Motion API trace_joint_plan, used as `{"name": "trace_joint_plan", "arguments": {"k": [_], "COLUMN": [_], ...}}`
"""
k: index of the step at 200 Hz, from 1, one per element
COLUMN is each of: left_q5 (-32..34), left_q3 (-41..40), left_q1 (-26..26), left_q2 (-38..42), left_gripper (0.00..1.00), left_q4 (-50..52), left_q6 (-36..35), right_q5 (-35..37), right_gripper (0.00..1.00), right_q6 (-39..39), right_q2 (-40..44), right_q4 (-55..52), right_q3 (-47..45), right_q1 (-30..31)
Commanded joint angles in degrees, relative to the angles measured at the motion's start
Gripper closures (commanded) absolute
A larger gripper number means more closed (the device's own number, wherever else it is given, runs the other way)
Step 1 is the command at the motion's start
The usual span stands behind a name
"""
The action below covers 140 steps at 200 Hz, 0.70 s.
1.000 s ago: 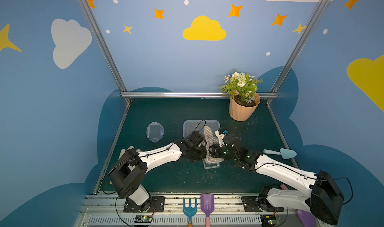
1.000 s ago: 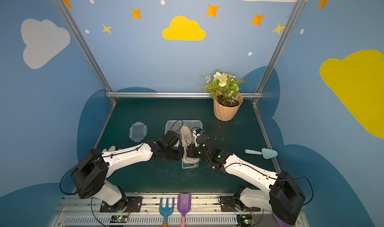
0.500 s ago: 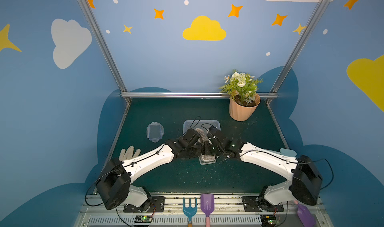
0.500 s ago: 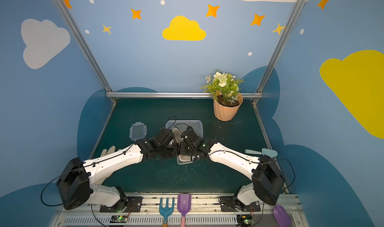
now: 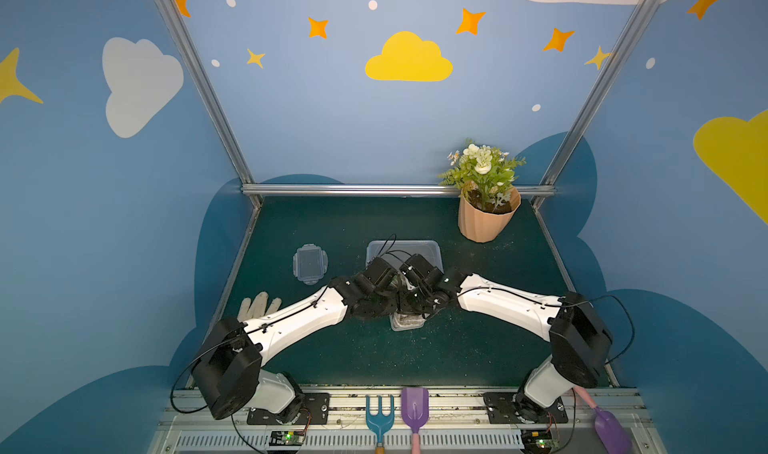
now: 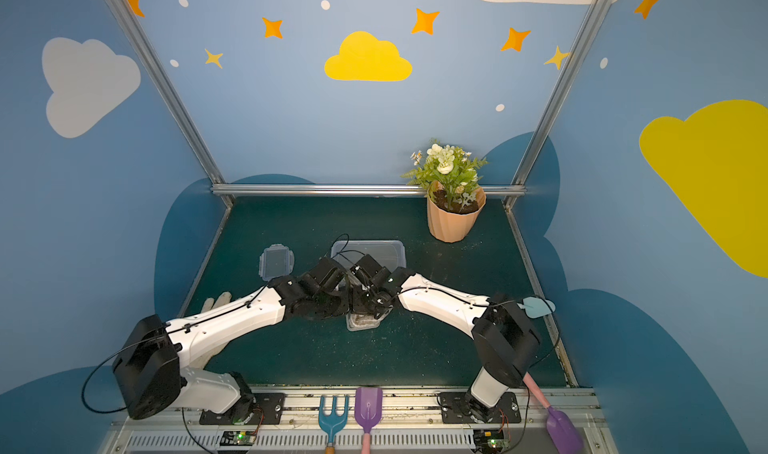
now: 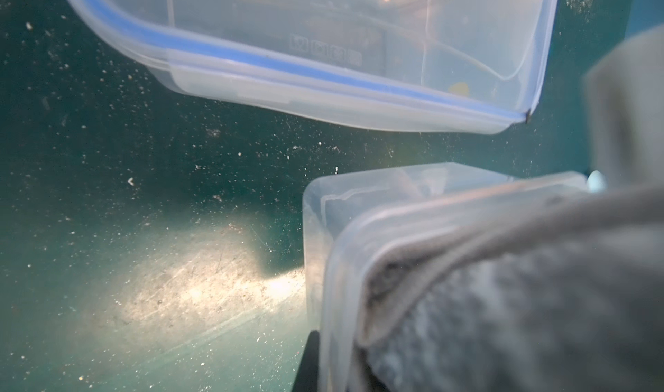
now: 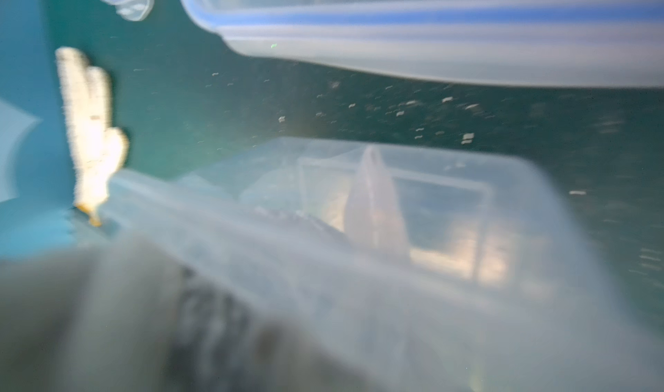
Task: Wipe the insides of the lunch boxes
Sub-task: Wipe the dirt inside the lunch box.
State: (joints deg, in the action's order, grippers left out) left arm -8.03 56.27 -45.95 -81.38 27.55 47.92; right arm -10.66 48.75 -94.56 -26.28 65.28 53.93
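Observation:
The small lunch box is a clear plastic tub held up above the green mat, mostly covered by both wrists. In the left wrist view its wall is close, with the grey cloth stuffed inside. My left gripper is shut on that wall, with one black finger outside it. My right gripper is down in the box, shut on the cloth, its fingers hidden. Just behind lies a large clear blue-trimmed piece; I cannot tell whether it is the large lunch box or a lid.
A small clip lid lies to the left and a white glove sits under the left arm. A potted plant stands at the back right. A blue rake and purple shovel lie at the front edge. Crumbs dot the mat.
A second ago the right gripper held the cloth up above the small box. The right gripper has since lowered and both arms have stretched out, and the cloth is now down inside the box.

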Motion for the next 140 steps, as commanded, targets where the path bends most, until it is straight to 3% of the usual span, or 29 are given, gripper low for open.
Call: {"name": "trace_joint_plan", "arguments": {"k": [1,18,77,140], "left_q5": [-10.1,-11.2,-15.7,-9.9], "left_q3": [6.3,5.6,5.4,5.6], "left_q1": [-3.0,-4.4,-9.0,-8.8], "left_q2": [2.7,2.0,-2.0,1.3], "left_gripper": [0.95,0.95,0.95,0.95], "left_q4": [-27.5,-28.7,-32.2,-22.5], "left_q6": [2.6,3.7,8.0,7.9], "right_q5": [-11.8,-9.6,16.2,44.1], "right_gripper": [1.00,1.00,1.00,1.00], "right_q6": [6.7,9.6,3.5,-7.0], "right_q2": [-3.8,-2.3,-0.2,1.8], "right_q4": [13.6,20.3,22.9,11.5], "right_q3": [-5.7,-6.8,2.3,5.6], "right_q1": [0.0,-2.1,-2.4,-0.1]}}
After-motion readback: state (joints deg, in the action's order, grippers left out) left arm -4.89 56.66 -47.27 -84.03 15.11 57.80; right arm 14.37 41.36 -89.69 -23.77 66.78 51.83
